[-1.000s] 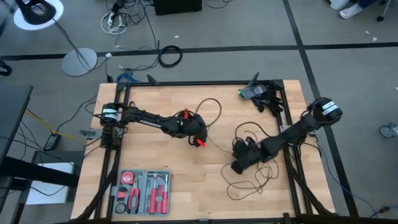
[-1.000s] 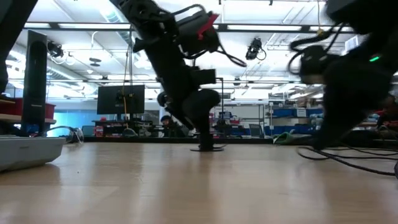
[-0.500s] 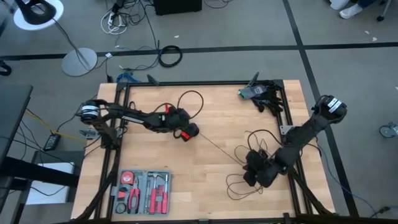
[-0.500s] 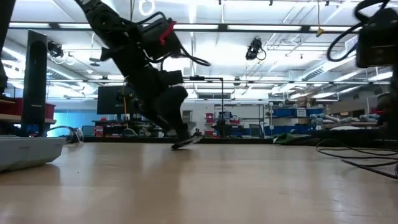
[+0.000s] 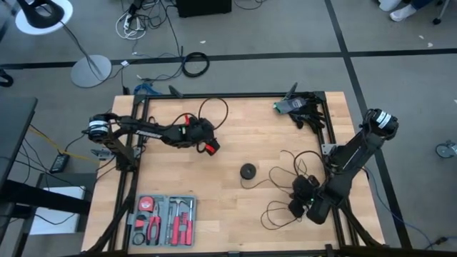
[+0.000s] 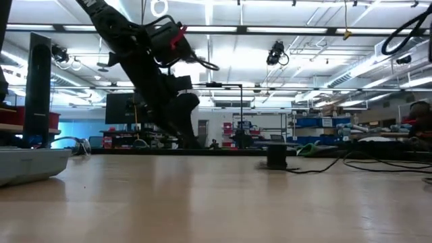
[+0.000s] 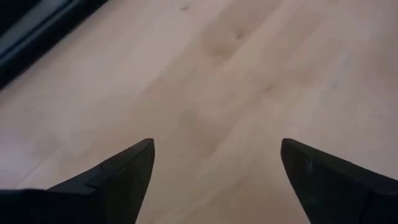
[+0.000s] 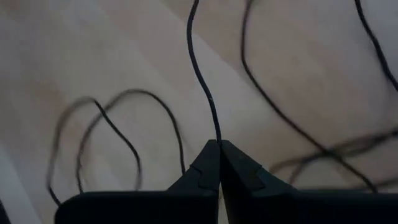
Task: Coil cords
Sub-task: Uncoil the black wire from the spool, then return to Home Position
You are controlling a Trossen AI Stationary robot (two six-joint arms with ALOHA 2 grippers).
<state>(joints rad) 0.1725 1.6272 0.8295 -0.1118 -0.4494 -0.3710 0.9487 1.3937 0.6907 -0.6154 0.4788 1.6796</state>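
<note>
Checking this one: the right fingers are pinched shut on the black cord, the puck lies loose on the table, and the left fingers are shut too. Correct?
Not quite. The left gripper is open over bare table, as the left wrist view shows. The rest holds: the right gripper is shut on the cord, and the puck lies loose.

Wooden table (image 5: 235,135): cord (image 5: 282,212), puck (image 5: 248,170), toolkit (image 5: 163,219).

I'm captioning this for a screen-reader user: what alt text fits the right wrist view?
The right gripper is shut on a thin black cord that runs away from its fingertips across the pale wooden table. More loose loops of the same cord lie on the wood on either side.
</note>
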